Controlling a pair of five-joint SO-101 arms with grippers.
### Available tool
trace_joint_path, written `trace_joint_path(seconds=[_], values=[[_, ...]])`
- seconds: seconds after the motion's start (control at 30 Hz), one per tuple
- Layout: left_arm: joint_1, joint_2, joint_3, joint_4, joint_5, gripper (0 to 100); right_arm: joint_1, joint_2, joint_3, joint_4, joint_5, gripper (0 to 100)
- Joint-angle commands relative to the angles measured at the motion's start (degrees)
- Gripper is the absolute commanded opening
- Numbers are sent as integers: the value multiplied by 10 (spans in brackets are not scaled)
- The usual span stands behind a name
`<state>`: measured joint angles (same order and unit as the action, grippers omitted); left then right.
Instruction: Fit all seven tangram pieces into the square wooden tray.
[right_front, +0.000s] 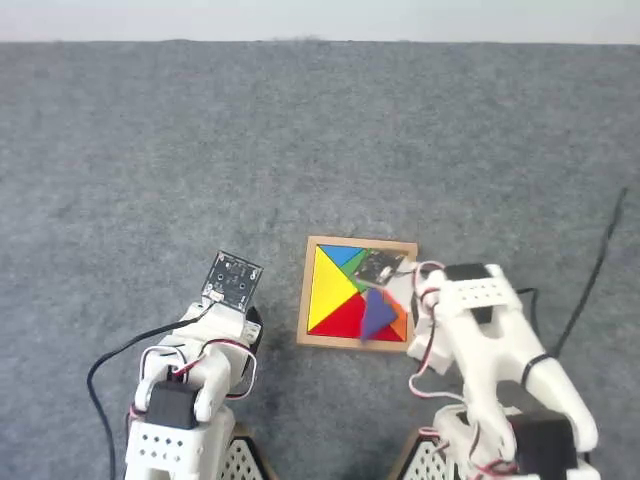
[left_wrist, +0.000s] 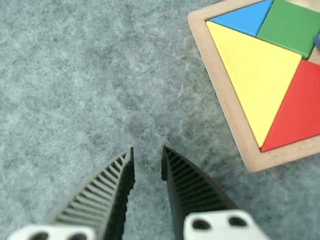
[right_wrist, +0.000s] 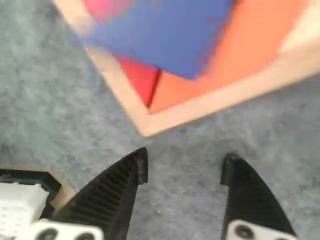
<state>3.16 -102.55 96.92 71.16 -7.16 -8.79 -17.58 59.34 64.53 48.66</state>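
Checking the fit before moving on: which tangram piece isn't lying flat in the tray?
The purple-blue piece: it lies across the red piece and orange piece near the tray rim, while the yellow piece and green piece sit flush.

Both the left arm (right_front: 190, 395) and the right arm (right_front: 495, 335) are white plastic and trail black cables (right_front: 92, 380). Black ribbed fingers (left_wrist: 112, 192) taper to points; behind them sit white mounts (left_wrist: 218, 227) with dark screw holes.
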Motion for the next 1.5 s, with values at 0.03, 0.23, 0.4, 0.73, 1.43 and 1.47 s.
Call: trace_joint_path(seconds=[0.03,0.23,0.4,0.73,1.43,1.47], values=[[1,-1,-4,3,4,88,90,21,-47,-23,2,270],[1,-1,-4,3,4,88,89,20,-66,-24,-83,270],[1,-1,-4,3,4,88,80,15,-92,-27,-138,270],[1,-1,-4,3,4,88,-47,-200,-57,18,-236,269],[1,-1,-4,3,4,88,-209,-209,-69,7,-401,58],[1,-1,-4,3,4,88,-219,-192,-72,6,-402,58]])
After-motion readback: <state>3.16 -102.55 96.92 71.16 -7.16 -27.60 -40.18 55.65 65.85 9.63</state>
